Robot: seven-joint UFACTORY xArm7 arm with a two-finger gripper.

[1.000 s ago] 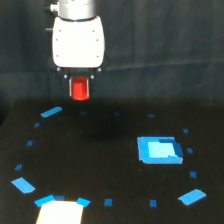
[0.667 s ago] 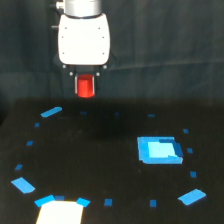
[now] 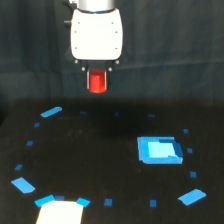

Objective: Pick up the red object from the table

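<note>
The red object point(image 3: 97, 81) is a short red-orange block hanging in the air below the arm's white body, well above the black table point(image 3: 100, 160). My gripper point(image 3: 97, 84) is shut on it, with a dark finger on each side of the block. The block's lower end shows below the fingers. Nothing lies directly under it on the table.
A large blue rectangle point(image 3: 159, 150) lies on the exterior view's right of the table. Small blue tape marks ring the surface, such as one at the left back point(image 3: 51, 111) and one at the right front point(image 3: 192, 197). A pale patch point(image 3: 60, 212) sits at the front edge.
The arm has moved toward the exterior view's right and slightly up, carrying the red object with it. The grip on the block has not changed.
</note>
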